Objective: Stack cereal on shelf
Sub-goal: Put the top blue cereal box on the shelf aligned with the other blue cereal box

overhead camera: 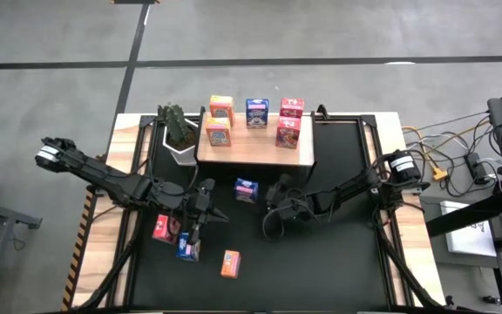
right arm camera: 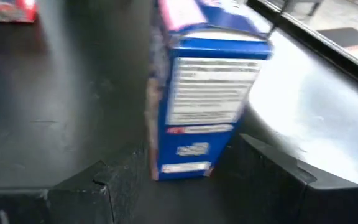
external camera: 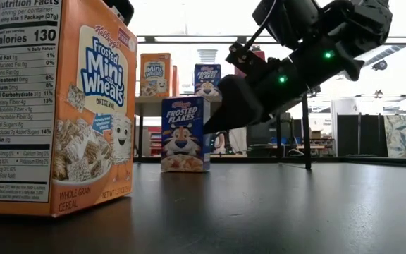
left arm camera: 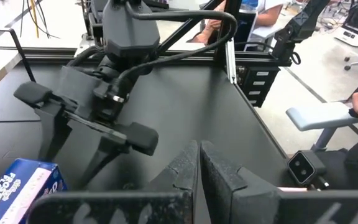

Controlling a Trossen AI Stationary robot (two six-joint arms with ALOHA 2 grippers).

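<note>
- A light wooden shelf (overhead camera: 255, 148) sat at the far middle of a black table mat (overhead camera: 338, 253), seen from above.
- Five small cereal boxes stood on the shelf: two orange boxes (overhead camera: 220, 108) (overhead camera: 218, 133) at its left side, one blue box (overhead camera: 257, 112) in the middle at the back, and two pink-red boxes (overhead camera: 292, 108) (overhead camera: 288, 133) at its right side.
- A green potted plant (overhead camera: 178, 129) stood just beside the shelf's left end.
- Four more boxes were on the mat in front of the shelf.
- A blue box (overhead camera: 247, 189) stood near the shelf's front edge, between the two arms.
- A pink-red box (overhead camera: 165, 228) and another blue box (overhead camera: 188, 249) lay close together at the front left.
- An orange box (overhead camera: 230, 263) stood alone near the front edge of the mat; in the low view it filled the left side (external camera: 55, 106).
- The left gripper (overhead camera: 197, 228) hovered beside the pink-red and blue boxes at the front left, its fingers (left arm camera: 219, 180) pressed together and holding nothing.
- The right gripper (overhead camera: 271, 194) sat just right of the blue box in the middle of the mat.
- Its fingers (right arm camera: 272, 174) were spread wide, one on each side of that blue box (right arm camera: 204, 93), not yet closed on it.
</note>
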